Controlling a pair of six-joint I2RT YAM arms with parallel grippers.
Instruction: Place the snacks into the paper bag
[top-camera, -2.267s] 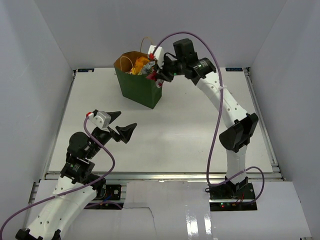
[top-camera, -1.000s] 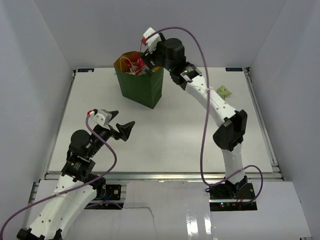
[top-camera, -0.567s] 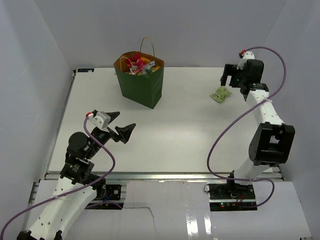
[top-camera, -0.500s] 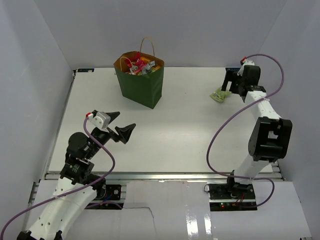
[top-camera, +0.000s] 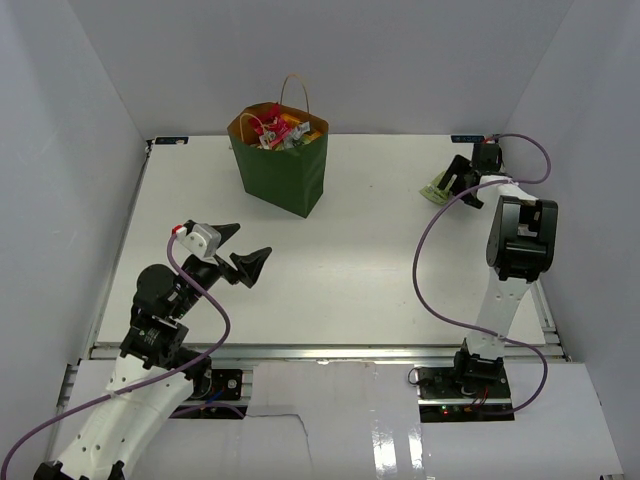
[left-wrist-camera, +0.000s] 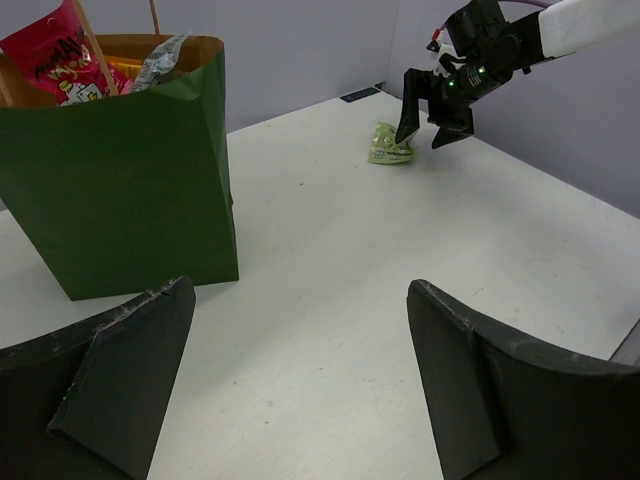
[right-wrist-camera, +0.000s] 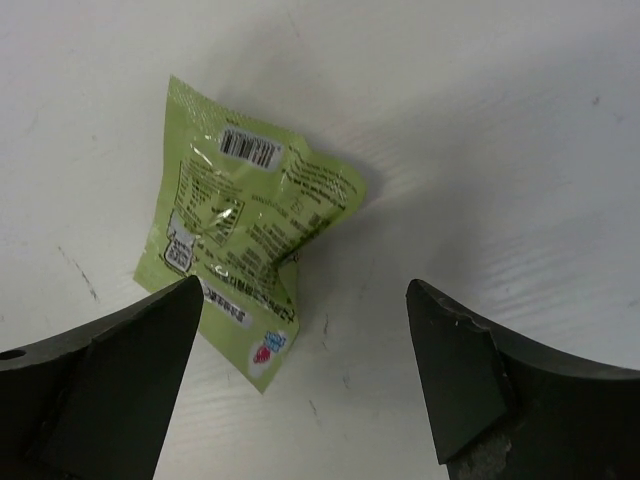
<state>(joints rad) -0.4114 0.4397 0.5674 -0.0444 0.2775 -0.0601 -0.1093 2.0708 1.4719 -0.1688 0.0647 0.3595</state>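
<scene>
The dark green paper bag (top-camera: 282, 170) stands upright at the back left, with red, orange and grey snacks (top-camera: 278, 130) showing at its open top; it is also in the left wrist view (left-wrist-camera: 120, 180). One light-green packet (top-camera: 437, 188) lies flat on the table at the back right (left-wrist-camera: 388, 145). My right gripper (top-camera: 460, 186) hovers right over it, open, with the packet (right-wrist-camera: 255, 235) lying partly between and ahead of the fingers (right-wrist-camera: 305, 290), ungripped. My left gripper (top-camera: 250, 242) is open and empty near the front left (left-wrist-camera: 300, 290).
White enclosure walls (top-camera: 80, 120) close in the table on the left, back and right. The right wall and the table's right edge (top-camera: 525, 230) are close to the right arm. A purple cable (top-camera: 425, 260) loops beside that arm.
The right arm swung from over the paper bag across to the back right and came down over the light-green packet. The left arm has stayed put.
</scene>
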